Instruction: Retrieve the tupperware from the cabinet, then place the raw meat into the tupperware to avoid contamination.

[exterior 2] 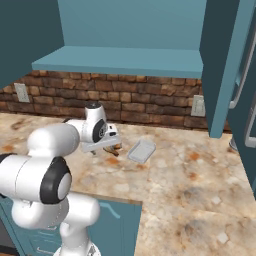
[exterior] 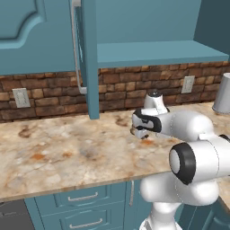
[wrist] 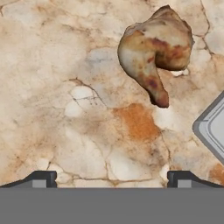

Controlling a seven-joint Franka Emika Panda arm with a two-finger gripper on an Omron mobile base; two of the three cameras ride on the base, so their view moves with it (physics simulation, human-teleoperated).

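Observation:
The raw meat (wrist: 155, 48), a curled brown-and-tan drumstick-like lump, lies on the marble counter. In the hand view it sits ahead of my gripper (wrist: 111, 179) and to the right, outside the fingers. The gripper (exterior 2: 111, 146) hangs low over the counter, open and holding nothing. The tupperware (exterior 2: 141, 150), a shallow translucent grey container, rests on the counter just right of the hand; one corner of it (wrist: 214, 129) shows in the hand view. The teal cabinet (exterior 2: 125, 60) above stands open, its door (exterior: 87, 58) swung out edge-on.
A grey metal cylinder (exterior: 222, 94) stands at the counter's far right by the brick wall. The open cabinet doors (exterior 2: 222, 65) hang out over the counter on both sides. Teal drawers (exterior: 83, 197) run below the counter's front edge.

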